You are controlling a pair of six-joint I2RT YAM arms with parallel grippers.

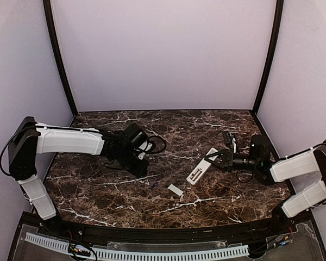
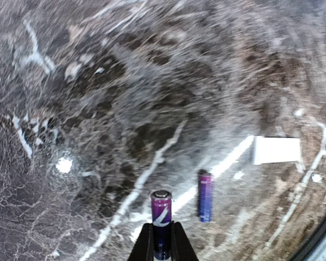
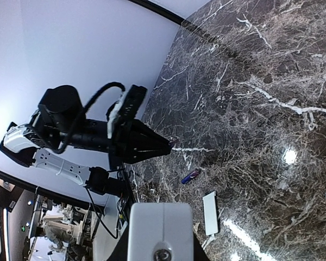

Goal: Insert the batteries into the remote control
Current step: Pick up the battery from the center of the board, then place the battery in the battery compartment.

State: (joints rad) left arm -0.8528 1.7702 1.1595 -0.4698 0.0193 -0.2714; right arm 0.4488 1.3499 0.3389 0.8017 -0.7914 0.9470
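Note:
In the left wrist view my left gripper point(image 2: 162, 227) is shut on one battery point(image 2: 161, 209), a purple-blue cylinder standing up between the fingers above the marble. The other battery point(image 2: 205, 196) lies loose on the table just to its right. From above, the left gripper point(image 1: 143, 166) hangs left of centre, with the loose battery point(image 1: 153, 185) small below it. My right gripper point(image 1: 217, 158) is shut on one end of the white remote control point(image 1: 200, 168), which slants toward the table's middle. In the right wrist view the remote control point(image 3: 162, 231) fills the space between the jaws, with the loose battery point(image 3: 190, 176) beyond it.
A small white cover plate point(image 1: 175, 190) lies flat near the loose battery; the wrist views show the cover plate point(image 2: 277, 150) point(image 3: 210, 212) too. Dark marble table point(image 1: 168, 128), with pale walls behind and at both sides. A black cable loops by the left wrist point(image 1: 158, 144).

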